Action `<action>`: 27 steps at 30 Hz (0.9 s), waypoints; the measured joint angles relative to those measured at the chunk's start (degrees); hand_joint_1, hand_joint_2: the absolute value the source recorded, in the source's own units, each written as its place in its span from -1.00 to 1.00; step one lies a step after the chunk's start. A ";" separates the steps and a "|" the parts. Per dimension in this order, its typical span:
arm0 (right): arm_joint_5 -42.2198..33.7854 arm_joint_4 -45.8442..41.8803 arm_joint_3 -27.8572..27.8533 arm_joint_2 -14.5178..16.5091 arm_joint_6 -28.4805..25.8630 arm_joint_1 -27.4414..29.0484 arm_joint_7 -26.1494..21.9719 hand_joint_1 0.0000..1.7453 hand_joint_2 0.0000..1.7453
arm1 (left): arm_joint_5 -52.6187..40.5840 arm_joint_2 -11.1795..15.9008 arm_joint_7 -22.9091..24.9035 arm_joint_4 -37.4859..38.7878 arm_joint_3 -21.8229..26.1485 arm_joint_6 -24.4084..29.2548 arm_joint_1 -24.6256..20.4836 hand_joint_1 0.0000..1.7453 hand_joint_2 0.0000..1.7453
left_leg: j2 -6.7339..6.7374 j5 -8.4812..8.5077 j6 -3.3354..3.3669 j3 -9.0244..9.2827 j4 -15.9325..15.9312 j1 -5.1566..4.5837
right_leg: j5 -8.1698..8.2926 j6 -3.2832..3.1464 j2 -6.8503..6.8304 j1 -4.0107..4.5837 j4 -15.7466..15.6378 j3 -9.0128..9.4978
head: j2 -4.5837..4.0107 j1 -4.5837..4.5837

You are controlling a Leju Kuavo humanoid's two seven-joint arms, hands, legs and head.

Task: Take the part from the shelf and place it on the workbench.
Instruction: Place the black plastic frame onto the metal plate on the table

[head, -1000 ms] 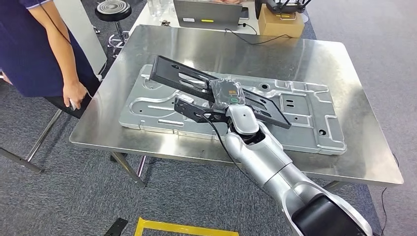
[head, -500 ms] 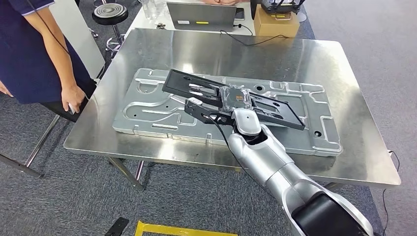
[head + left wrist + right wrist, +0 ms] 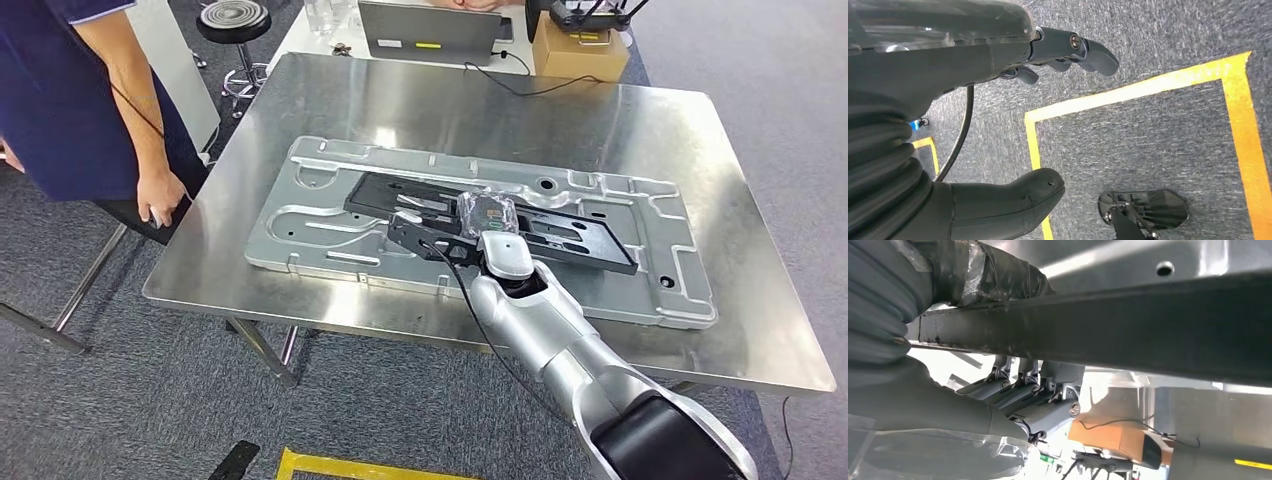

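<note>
A long black frame part (image 3: pixel 560 225) lies nearly flat on a large silver stamped panel (image 3: pixel 320 215), which rests on the steel workbench (image 3: pixel 480 110). My right hand (image 3: pixel 487 215), wrapped in clear plastic, grips the part near its middle at the near side. In the right wrist view the black part (image 3: pixel 1148 325) crosses as a dark bar, with my thumb on one face and my fingers (image 3: pixel 1033 390) on the other. My left hand (image 3: pixel 948 65) hangs over grey carpet, fingers apart and holding nothing.
A person (image 3: pixel 90 100) in dark blue stands at the workbench's left edge, one hand near the corner. A laptop (image 3: pixel 430 30), a cardboard box (image 3: pixel 580 50) and a stool (image 3: pixel 232 20) are beyond the far edge. Yellow tape (image 3: pixel 370 465) marks the floor near me.
The black part was tilted up above the panel and has come down to lie almost flat on it, shifted right. My right hand has stayed on it. The view shifted slightly.
</note>
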 joint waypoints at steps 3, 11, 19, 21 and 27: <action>0.00 0.26 -0.06 0.17 0.47 -0.11 -0.13 1.00 1.00 | 0.01 -0.08 -0.05 0.00 0.03 0.02 -0.16 -1.00 1.00 | -0.21 0.13 -0.89 0.10 -0.53 0.01 | 0.08 -0.66 -0.04 0.57 -3.22 1.35 | 0.00 0.00; -0.09 2.38 -0.67 0.43 1.91 0.80 0.34 1.00 1.00 | -0.02 0.19 -0.12 0.00 0.06 -0.01 -0.25 -1.00 1.00 | 0.39 -6.00 -2.18 -6.59 13.87 -0.03 | 0.41 -1.77 -0.30 0.16 -5.41 3.23 | 0.00 -0.06; -0.09 3.30 -0.85 0.43 1.93 0.57 0.39 1.00 1.00 | -0.09 0.20 -0.06 -0.01 0.08 -0.05 -0.49 -1.00 1.00 | 0.50 0.07 -1.14 -0.64 0.71 -0.08 | -1.10 0.13 0.47 0.35 -2.55 2.31 | 0.00 -0.02; -0.09 3.50 -0.89 0.42 2.02 0.50 0.40 0.50 0.50 | -0.42 0.18 0.09 -0.01 0.08 -0.02 -0.56 -1.00 1.00 | 0.63 0.39 -0.48 -0.54 0.38 0.12 | -2.17 0.64 0.43 0.20 -1.27 1.82 | 0.00 0.00; -0.09 4.28 -0.98 0.42 2.53 0.95 0.26 -1.00 1.00 | -0.81 0.16 0.36 -0.01 0.08 -0.06 -0.63 -1.00 -0.50 | 0.81 0.62 0.14 -0.63 0.18 0.29 | -7.28 1.90 0.22 -0.79 11.57 -3.94 | 0.00 0.02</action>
